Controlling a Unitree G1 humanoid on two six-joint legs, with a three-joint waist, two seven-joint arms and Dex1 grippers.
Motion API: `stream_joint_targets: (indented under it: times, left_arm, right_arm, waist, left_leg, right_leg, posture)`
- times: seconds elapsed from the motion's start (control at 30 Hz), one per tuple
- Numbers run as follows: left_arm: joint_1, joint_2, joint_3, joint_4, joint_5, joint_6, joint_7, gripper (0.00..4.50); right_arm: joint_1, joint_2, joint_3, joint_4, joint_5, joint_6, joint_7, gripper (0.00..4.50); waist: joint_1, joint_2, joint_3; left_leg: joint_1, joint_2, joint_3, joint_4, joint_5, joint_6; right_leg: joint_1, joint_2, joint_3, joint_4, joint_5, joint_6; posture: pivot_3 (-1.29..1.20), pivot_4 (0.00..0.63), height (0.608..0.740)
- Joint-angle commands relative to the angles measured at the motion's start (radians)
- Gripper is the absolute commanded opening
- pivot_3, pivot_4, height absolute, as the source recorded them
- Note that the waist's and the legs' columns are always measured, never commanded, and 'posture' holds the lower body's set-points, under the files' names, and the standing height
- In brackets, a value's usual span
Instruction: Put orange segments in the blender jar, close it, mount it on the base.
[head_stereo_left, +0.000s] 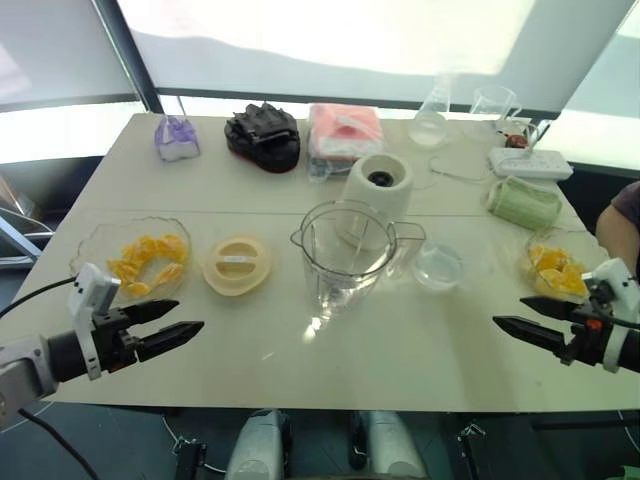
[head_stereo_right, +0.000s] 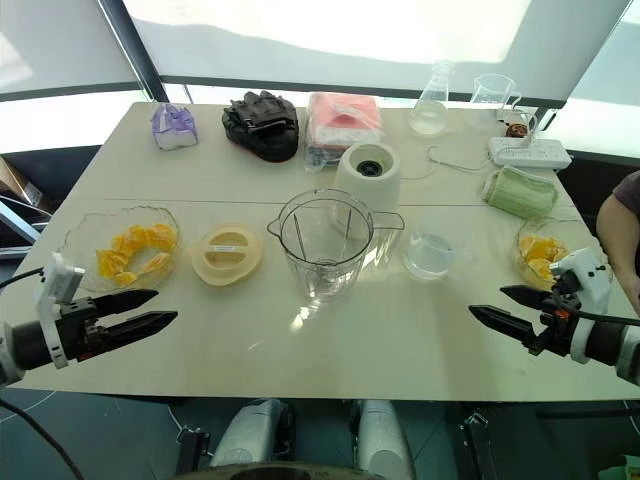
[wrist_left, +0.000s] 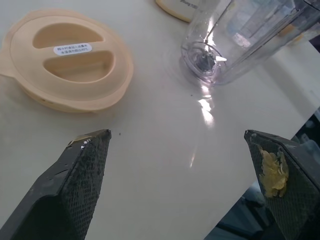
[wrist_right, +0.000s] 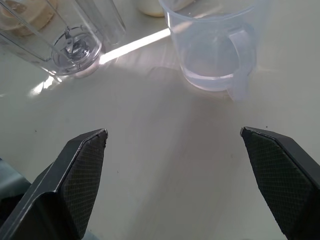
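The glossy orange-yellow orange segments (head_stereo_left: 148, 262) lie heaped in a clear glass dish (head_stereo_left: 92, 243) at the table's left side, just ahead of the left gripper (head_stereo_left: 183, 320), whose two black fingers stand spread wide and empty, pointing inward toward the table's middle. A second clear dish (head_stereo_left: 535, 271) near the right edge holds more segments (head_stereo_left: 556, 270), just ahead of the right gripper (head_stereo_left: 513, 318), also spread wide and holding nothing. Each arm thus has its own supply close by — the left gripper seems slightly better placed.

The tall clear blender jar (head_stereo_left: 345, 250) with side handle stands upright in the middle, between the two grippers and well apart from both; it looks empty but for the blade at its bottom. Directly behind it, close, stands the cream-white tapered base (head_stereo_left: 379, 192) with its black socket upward. The flat round cream lid (head_stereo_left: 237, 264) lies between the left dish and the jar. A small clear cup (head_stereo_left: 438, 265) beside the jar holds a little clear liquid.

No segment is in the jar yet — the task looks unstarted.
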Motion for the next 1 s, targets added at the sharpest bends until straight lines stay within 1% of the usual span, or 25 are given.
stream_joint_targets:
  times: [0.03, 0.33, 0.47, 0.57, 0.7, 0.77, 0.83, 0.87, 1.0]
  left_arm:
    - [-0.010, -0.006, 0.004, -0.003, -0.001, -0.024, 0.002, 4.45]
    - [-0.017, -0.007, -0.010, 0.003, 0.006, -0.037, 0.002, 4.45]
    - [-0.037, -0.003, -0.006, 0.021, 0.029, -0.058, 0.008, 4.45]
    - [-0.093, 0.021, 0.004, 0.081, 0.070, -0.097, 0.010, 4.45]
    - [-0.191, 0.092, -0.002, 0.213, 0.125, -0.148, -0.037, 4.45]
    - [-0.231, 0.125, -0.026, 0.289, 0.167, -0.191, -0.070, 4.45]
    - [-0.267, 0.147, -0.048, 0.348, 0.198, -0.224, -0.092, 4.45]
    - [-0.299, 0.156, -0.067, 0.390, 0.223, -0.246, -0.094, 4.45]
    - [-0.465, 0.164, -0.201, 0.619, 0.416, -0.408, -0.041, 4.45]
  right_arm:
    - [-0.001, -0.003, -0.020, 0.003, -0.006, -0.029, 0.013, 4.50]
    - [0.000, -0.003, -0.011, 0.023, -0.028, -0.061, 0.023, 4.50]
    - [-0.033, -0.006, -0.026, 0.012, -0.013, -0.055, 0.014, 4.50]
    - [-0.100, -0.059, -0.044, -0.090, 0.059, 0.002, 0.016, 4.50]
    - [-0.332, -0.152, -0.087, -0.166, 0.289, 0.131, -0.034, 4.50]
    - [-0.401, -0.183, -0.091, -0.184, 0.369, 0.169, -0.049, 4.50]
    - [-0.437, -0.199, -0.090, -0.199, 0.427, 0.195, -0.066, 4.50]
    - [-0.458, -0.207, -0.082, -0.211, 0.462, 0.201, -0.073, 4.50]
    - [-0.577, -0.229, 0.003, -0.262, 0.603, 0.195, -0.127, 4.50]
  waist:
    - [0.000, 0.000, 0.000]
    - [0.000, 0.000, 0.000]
    - [0.000, 0.000, 0.000]
    - [-0.001, 0.000, 0.000]
    - [-0.002, 0.002, 0.001]
    - [0.000, 0.001, 0.001]
    - [0.003, 0.001, 0.001]
    - [0.004, 0.001, 0.001]
    - [0.001, 0.001, 0.001]
  left_leg:
    - [0.000, 0.000, 0.000, 0.000, 0.000, 0.000]
    - [0.000, 0.000, 0.000, 0.000, 0.000, 0.000]
    - [0.000, 0.000, 0.000, 0.000, 0.000, 0.000]
    - [0.000, 0.000, 0.000, 0.000, 0.000, 0.000]
    - [0.002, 0.000, -0.001, 0.000, 0.000, 0.000]
    - [0.002, 0.001, -0.001, 0.000, 0.000, 0.000]
    - [0.001, 0.002, -0.001, -0.001, 0.000, 0.000]
    - [-0.001, 0.002, -0.001, -0.001, 0.000, 0.000]
    - [-0.003, 0.000, 0.000, -0.001, 0.000, 0.000]
  right_leg:
    - [0.000, 0.000, 0.000, 0.000, 0.000, 0.000]
    - [0.000, 0.000, 0.000, 0.000, 0.000, 0.000]
    - [0.000, 0.000, 0.000, 0.000, 0.000, 0.000]
    - [0.000, 0.000, 0.000, 0.001, 0.000, 0.000]
    - [-0.001, 0.002, 0.001, 0.002, 0.000, 0.000]
    - [-0.002, 0.003, 0.000, 0.002, 0.001, -0.002]
    - [-0.002, 0.004, 0.000, 0.001, 0.002, -0.004]
    - [-0.002, 0.004, -0.001, 0.000, 0.002, -0.004]
    - [-0.003, 0.001, 0.000, -0.002, 0.002, -0.003]
  posture:
    - [0.00, 0.150, 0.740]
    - [0.00, 0.150, 0.740]
    - [0.00, 0.150, 0.740]
    - [0.00, 0.150, 0.740]
    - [0.00, 0.150, 0.740]
    - [0.00, 0.150, 0.740]
    - [0.00, 0.150, 0.740]
    - [0.00, 0.150, 0.740]
    - [0.00, 0.150, 0.740]
